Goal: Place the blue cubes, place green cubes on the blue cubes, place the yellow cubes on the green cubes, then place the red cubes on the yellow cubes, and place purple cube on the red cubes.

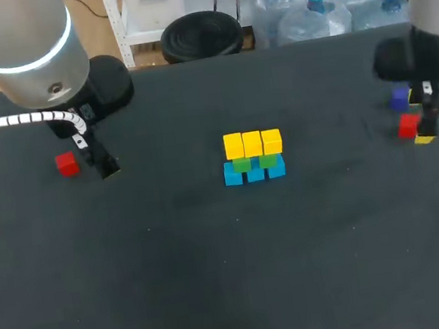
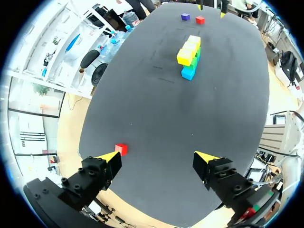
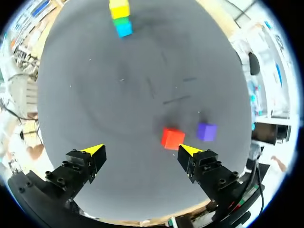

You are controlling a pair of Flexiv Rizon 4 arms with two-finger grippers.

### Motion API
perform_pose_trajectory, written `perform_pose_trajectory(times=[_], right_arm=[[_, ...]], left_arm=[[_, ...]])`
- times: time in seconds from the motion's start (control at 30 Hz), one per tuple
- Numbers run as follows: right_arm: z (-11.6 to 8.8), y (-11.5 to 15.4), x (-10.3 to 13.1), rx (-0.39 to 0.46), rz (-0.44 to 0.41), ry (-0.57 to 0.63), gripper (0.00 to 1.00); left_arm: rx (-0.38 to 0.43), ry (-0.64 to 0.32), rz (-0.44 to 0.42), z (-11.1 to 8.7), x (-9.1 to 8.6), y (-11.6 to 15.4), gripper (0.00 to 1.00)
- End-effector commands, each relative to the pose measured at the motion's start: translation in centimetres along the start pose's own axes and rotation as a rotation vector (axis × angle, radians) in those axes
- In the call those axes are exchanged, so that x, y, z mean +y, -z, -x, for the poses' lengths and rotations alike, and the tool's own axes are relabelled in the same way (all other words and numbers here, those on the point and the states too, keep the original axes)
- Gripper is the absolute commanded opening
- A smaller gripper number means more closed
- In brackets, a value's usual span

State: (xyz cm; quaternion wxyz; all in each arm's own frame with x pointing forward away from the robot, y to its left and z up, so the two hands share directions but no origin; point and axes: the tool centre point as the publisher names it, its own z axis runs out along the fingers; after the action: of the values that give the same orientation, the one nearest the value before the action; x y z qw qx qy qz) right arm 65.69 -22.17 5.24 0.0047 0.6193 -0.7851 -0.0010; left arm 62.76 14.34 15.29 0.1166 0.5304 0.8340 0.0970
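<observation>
Since the blue cubes, green cubes and yellow cubes already stand layered in the middle of the table, you are, by my reckoning, a little past halfway. Three colours are up, and the reds and the purple are left. Neither red sits on the yellows yet.

The left red cube lies on the table close by the left gripper. Its wrist view shows the cube right by one fingertip but not gripped, with the fingers spread wide and holding nothing.

The right red cube lies at your right with the purple cube just beside it, both well apart from the stack. The right gripper hangs over them, fingers wide open and empty. That red is just ahead of one finger, not caught between both.

You have two reds to lift onto the yellows, then the purple on top.
</observation>
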Motion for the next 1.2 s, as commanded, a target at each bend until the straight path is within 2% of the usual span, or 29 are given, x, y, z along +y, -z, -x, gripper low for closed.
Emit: perform_pose_trajectory(times=[0.03, 0.17, 0.47, 0.97, 1.2], right_arm=[[0.2, -1.1, -0.3, -0.006, 0.014, 0.015, 1.00], [-0.2, -2.1, -0.3, 0.007, 0.006, 0.018, 1.00], [-1.7, -3.4, -1.4, 0.020, 0.008, -0.087, 1.00], [-0.3, -4.4, -2.8, 0.021, -0.061, -0.128, 1.00], [-0.9, -4.9, -3.9, 0.020, -0.051, -0.167, 1.00]], left_arm=[[-0.003, -0.002, -0.002, -0.1, 0.1, 0.0, 1.00], [-0.003, -0.002, -0.002, -0.1, 0.1, 0.0, 1.00], [-0.003, -0.002, -0.002, -0.1, 0.1, 0.0, 1.00], [-0.003, -0.002, -0.002, -0.1, 0.1, 0.0, 1.00], [-0.003, -0.002, -0.002, -0.1, 0.1, 0.0, 1.00]])
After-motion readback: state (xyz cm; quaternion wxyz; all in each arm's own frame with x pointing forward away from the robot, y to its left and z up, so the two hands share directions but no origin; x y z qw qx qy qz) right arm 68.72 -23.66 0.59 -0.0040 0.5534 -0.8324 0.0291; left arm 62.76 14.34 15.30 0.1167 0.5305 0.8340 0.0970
